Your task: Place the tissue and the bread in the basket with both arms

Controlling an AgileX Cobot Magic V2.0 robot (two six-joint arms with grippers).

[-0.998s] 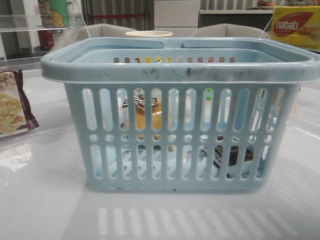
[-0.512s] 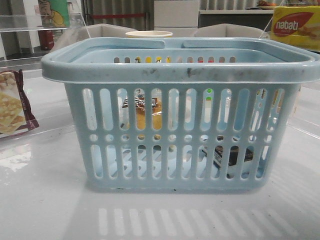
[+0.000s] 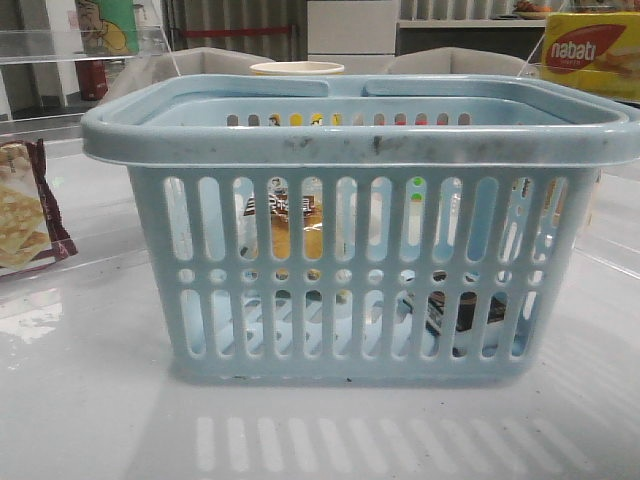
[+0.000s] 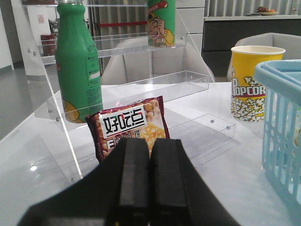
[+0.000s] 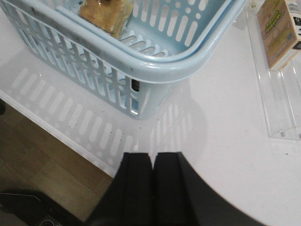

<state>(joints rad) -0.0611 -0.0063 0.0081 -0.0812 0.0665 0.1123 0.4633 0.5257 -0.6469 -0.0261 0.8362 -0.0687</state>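
The light-blue basket stands in the middle of the table. The bread, golden-brown with a dark label, shows through the slots inside it at the left. The dark tissue pack lies on the basket floor at the right. In the right wrist view the bread lies inside the basket. My right gripper is shut and empty, above the table outside the basket's corner. My left gripper is shut and empty, with the basket's wall off to one side. Neither gripper shows in the front view.
A maroon-edged cracker bag leans by a clear acrylic shelf holding a green bottle. A yellow popcorn cup stands behind the basket. A yellow nabati box is at the back right. A carton sits in an acrylic tray. The table edge is close.
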